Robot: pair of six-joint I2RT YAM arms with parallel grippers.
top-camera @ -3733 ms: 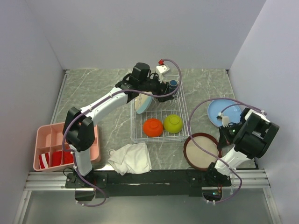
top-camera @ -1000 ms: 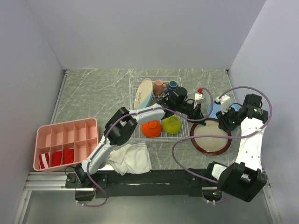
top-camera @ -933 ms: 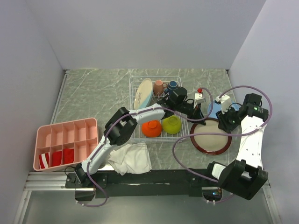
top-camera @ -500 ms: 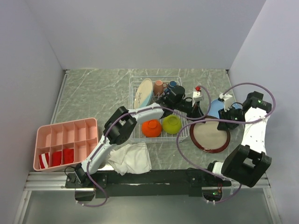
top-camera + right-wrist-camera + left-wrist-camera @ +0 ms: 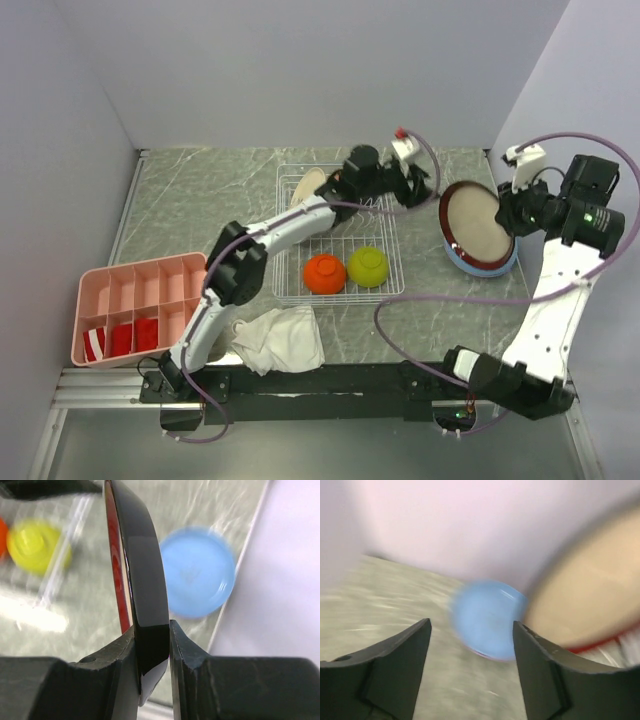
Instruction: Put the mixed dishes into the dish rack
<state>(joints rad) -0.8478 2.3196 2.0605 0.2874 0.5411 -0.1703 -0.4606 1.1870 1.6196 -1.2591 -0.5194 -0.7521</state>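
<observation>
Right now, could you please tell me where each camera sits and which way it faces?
Top external: above and behind the bases, looking down on the dish rack and both arms.
Left wrist: on the left arm, facing the light-blue plate; its own open fingers show.
Right wrist: on the right arm, looking down the large cream plate's dark rim, clamped between its fingers.
Both wrist views share the light-blue plate.

Left wrist view blurred: light-blue plate (image 5: 487, 620) smeared, large plate (image 5: 585, 600) cut off at 3 o'clock. Top view: light-blue plate mostly hidden behind large plate.
</observation>
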